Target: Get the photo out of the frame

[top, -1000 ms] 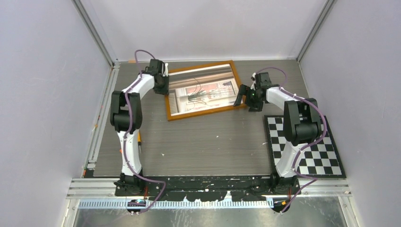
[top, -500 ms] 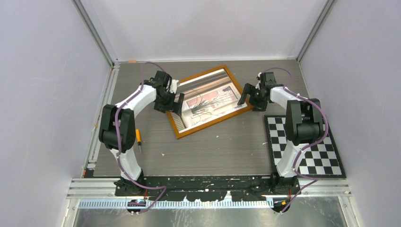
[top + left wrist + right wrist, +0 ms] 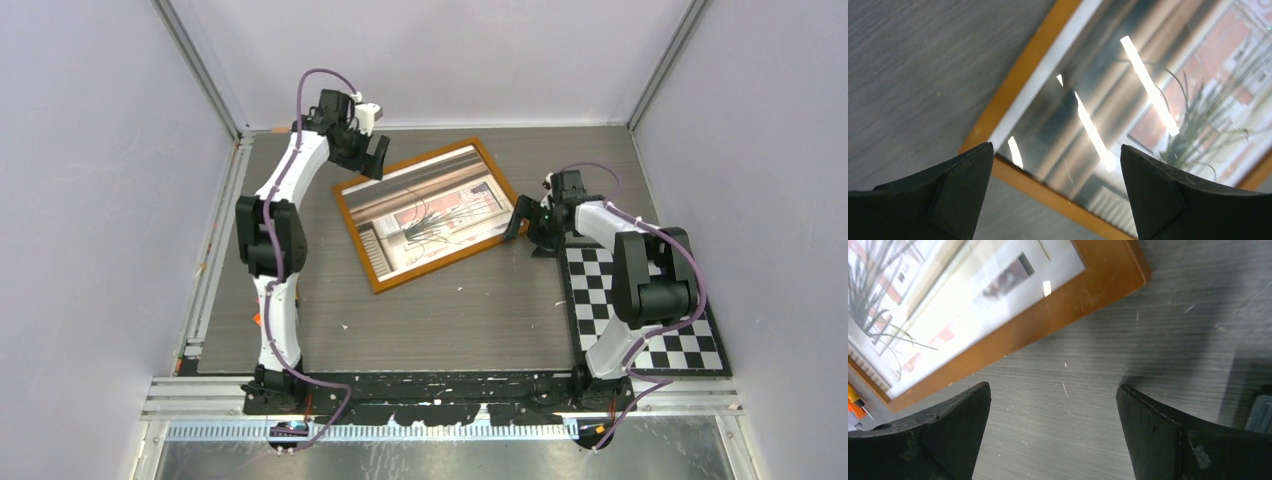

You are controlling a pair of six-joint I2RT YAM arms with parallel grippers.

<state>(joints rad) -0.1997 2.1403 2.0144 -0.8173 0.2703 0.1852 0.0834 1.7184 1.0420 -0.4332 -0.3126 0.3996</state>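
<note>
The frame (image 3: pixel 355 235) lies glossy side up on the table, turned at an angle. The photo (image 3: pixel 435 215) shows through its front: a spiky plant, curtains and a radiator. My left gripper (image 3: pixel 372 155) hangs open above the frame's far left corner, holding nothing. In the left wrist view its fingertips straddle the orange border (image 3: pixel 1013 95) and the photo (image 3: pixel 1198 100) from above. My right gripper (image 3: pixel 520 220) stands open just off the frame's right corner. In the right wrist view that corner (image 3: pixel 1048 320) lies ahead of the open gripper (image 3: pixel 1053 395), which is over bare table.
A black-and-white checkered mat (image 3: pixel 650 310) lies at the right, under the right arm. An orange tool tip (image 3: pixel 855 402) shows at the left edge of the right wrist view. Grey walls close in the table on three sides.
The left gripper has opened, let go of the frame and lifted back toward the far left. The frame has turned counterclockwise and lies flat. The right gripper shifted slightly nearer.
</note>
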